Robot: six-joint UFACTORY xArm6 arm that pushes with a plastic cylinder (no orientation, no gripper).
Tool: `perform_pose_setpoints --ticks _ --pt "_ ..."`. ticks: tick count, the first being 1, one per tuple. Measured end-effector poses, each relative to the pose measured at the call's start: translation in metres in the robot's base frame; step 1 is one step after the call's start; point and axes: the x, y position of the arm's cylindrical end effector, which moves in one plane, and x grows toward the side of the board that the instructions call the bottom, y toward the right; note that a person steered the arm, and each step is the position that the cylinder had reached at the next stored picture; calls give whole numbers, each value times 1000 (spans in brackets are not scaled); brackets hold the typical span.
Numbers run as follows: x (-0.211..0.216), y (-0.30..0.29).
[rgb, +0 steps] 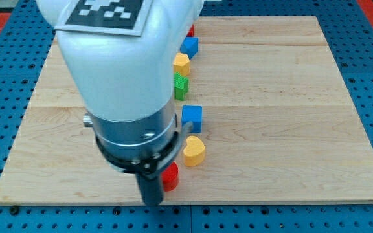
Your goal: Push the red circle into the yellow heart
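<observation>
The red circle (170,177) lies near the board's bottom edge, partly hidden by my arm. The yellow heart (193,151) lies just up and to the right of it, with a small gap between them. My dark rod comes down at the red circle's left side, and my tip (152,202) is at the board's bottom edge, against or very close to the circle's lower left. The big white and black arm body hides the board's left centre.
A blue cube (192,117) sits just above the yellow heart. Further up, in a column, are a green block (181,85), a yellow block (182,63), a blue block (189,45) and a red block (191,30) half hidden by the arm. The board's bottom edge (271,202) is close.
</observation>
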Motion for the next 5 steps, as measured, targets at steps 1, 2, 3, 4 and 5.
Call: perform_pose_setpoints --ticks 1,2,3,4,5 --pt "-19 -27" --pt "-25 35" --pt "-16 52" --pt "3 81" --pt "2 133"
